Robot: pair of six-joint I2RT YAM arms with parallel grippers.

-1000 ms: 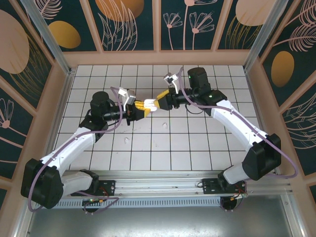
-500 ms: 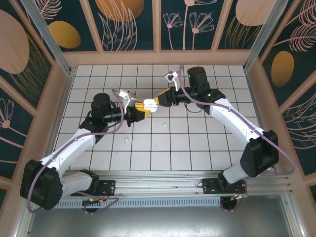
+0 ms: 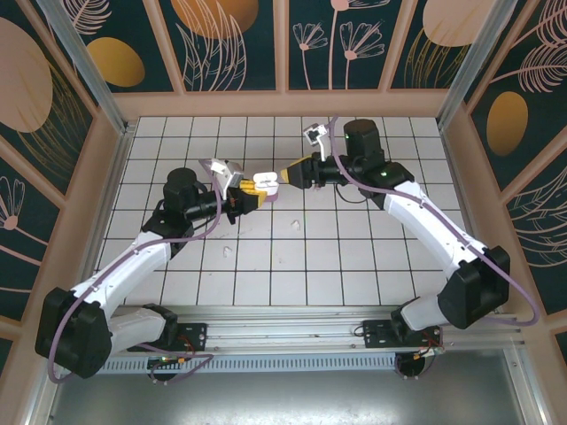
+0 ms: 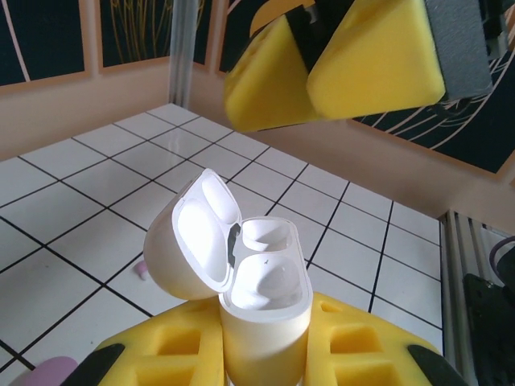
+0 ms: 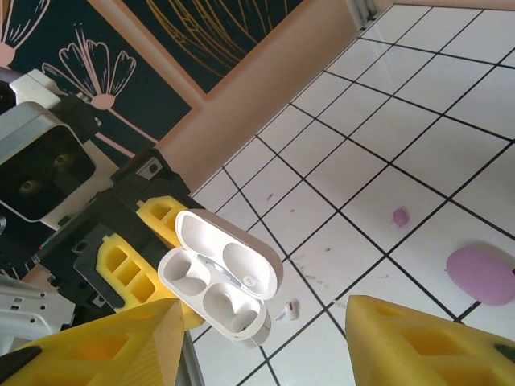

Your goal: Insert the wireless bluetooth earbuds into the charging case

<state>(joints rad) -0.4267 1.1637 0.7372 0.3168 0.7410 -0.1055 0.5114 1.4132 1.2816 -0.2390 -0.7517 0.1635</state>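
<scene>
While the left gripper (image 3: 249, 198) clamps the open case (image 4: 265, 297) steady, the right gripper (image 5: 261, 322), jaws spread and empty, should lift a bud (image 5: 288, 308) gently off the tiles (image 5: 451, 153).

No legible text, labels, brands or nos. anywhere, incl. on the open case.

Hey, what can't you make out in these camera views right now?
- Charging case sockets: white on white in both wrist views; filled or empty unclear.
- Case base: left wrist view, hidden within left gripper.
- Purple oval object: right wrist view, cut by right edge.
- Loose earbuds: top view, too small for colour.
</scene>
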